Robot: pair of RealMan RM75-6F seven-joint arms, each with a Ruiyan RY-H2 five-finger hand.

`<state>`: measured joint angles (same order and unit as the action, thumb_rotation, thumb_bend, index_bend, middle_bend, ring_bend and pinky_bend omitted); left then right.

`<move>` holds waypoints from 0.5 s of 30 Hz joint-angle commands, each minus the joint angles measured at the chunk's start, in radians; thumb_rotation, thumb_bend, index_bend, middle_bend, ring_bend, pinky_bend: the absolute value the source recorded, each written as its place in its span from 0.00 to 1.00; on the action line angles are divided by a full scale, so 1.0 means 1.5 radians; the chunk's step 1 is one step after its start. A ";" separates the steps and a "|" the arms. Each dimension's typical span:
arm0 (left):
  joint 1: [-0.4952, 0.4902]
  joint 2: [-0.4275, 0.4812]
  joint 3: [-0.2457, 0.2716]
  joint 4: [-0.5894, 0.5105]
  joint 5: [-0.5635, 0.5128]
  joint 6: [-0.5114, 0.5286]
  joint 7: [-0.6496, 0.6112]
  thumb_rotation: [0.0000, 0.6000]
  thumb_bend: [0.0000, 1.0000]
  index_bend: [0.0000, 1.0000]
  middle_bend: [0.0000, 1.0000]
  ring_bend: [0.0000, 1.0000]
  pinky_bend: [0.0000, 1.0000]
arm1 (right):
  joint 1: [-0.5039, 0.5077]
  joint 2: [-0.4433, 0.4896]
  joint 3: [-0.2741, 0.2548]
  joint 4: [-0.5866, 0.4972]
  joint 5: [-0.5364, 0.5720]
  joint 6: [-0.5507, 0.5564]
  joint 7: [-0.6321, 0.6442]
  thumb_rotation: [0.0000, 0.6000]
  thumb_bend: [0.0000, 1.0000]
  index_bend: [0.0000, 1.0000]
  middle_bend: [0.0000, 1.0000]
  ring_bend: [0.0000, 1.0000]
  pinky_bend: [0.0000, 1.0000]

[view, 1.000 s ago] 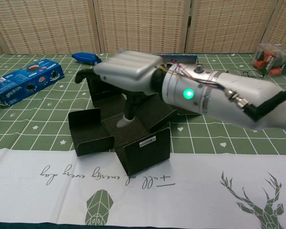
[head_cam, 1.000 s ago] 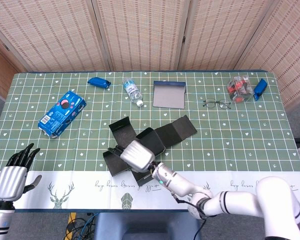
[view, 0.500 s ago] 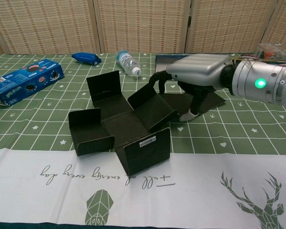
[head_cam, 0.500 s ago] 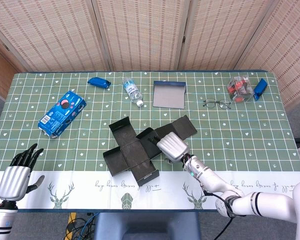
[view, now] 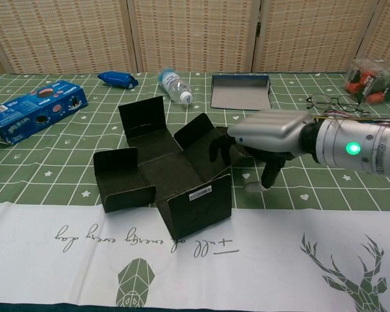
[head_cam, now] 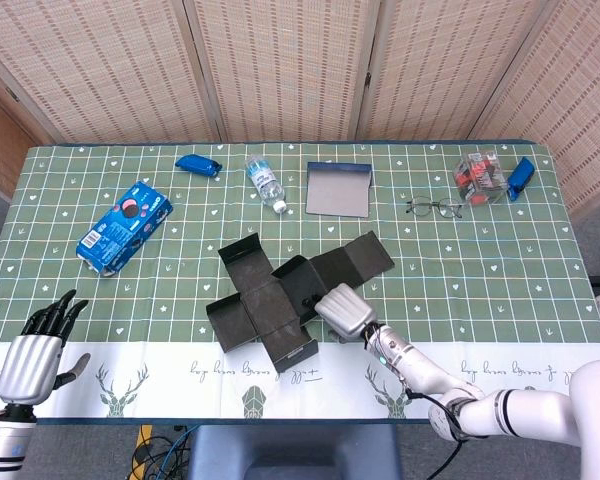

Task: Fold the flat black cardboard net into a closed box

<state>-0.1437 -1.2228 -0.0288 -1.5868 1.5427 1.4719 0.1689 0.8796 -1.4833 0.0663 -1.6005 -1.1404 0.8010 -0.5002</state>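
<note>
Two hands showed, neither holding anything. Left hand (head_cam: 38, 352) hung off the tabletop's near-left corner, fingers straight and slightly spread, prob. parked clear of the work. Right hand (view: 268, 133) hovered low by the near edge, a bit right of centre, knuckles up, fingers curled downward; its dark fingers (view: 218, 149) sat over the inner face of the net's right-hand flap, which stood raised. Judgement: it was placed there to take that wall between fingers and thumb. Whether the tips actually pressed the card, can't tell.

The black cardboard net (head_cam: 270, 297) lay at the tabletop's centre toward the near edge, half-formed: base flat, near flap w/ white label standing, left and far flaps tilted up, long lid strip (head_cam: 355, 259) lying flat out to the right and away. Box not closed yet.

Toward the far edge: blue snack box (head_cam: 124, 225) at left, blue packet (head_cam: 197, 164), water bottle (head_cam: 265, 183), grey tray (head_cam: 338, 189) at centre, glasses (head_cam: 433, 208), clear container (head_cam: 479, 175) near the far-right corner, all well apart from the net.
</note>
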 commanded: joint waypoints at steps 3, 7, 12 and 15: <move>-0.004 -0.003 -0.001 0.003 -0.001 -0.006 0.000 1.00 0.23 0.12 0.06 0.13 0.18 | -0.029 0.041 -0.026 -0.068 -0.010 0.018 0.021 1.00 0.31 0.24 0.33 0.77 1.00; -0.008 -0.007 -0.002 0.006 0.001 -0.009 -0.001 1.00 0.23 0.12 0.06 0.13 0.18 | -0.041 0.063 -0.029 -0.095 -0.010 0.032 0.030 1.00 0.31 0.24 0.33 0.77 1.00; -0.012 -0.009 -0.002 0.007 0.003 -0.013 -0.001 1.00 0.23 0.12 0.06 0.13 0.18 | -0.056 0.060 -0.009 -0.069 -0.005 0.093 0.005 1.00 0.29 0.23 0.27 0.77 1.00; -0.013 -0.010 -0.003 0.008 0.001 -0.016 -0.002 1.00 0.23 0.12 0.06 0.13 0.18 | -0.051 0.066 0.004 -0.059 0.044 0.088 -0.017 1.00 0.20 0.12 0.22 0.77 1.00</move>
<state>-0.1635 -1.2375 -0.0327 -1.5743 1.5441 1.4481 0.1664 0.8025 -1.3901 0.0544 -1.7046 -1.1223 0.9409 -0.4984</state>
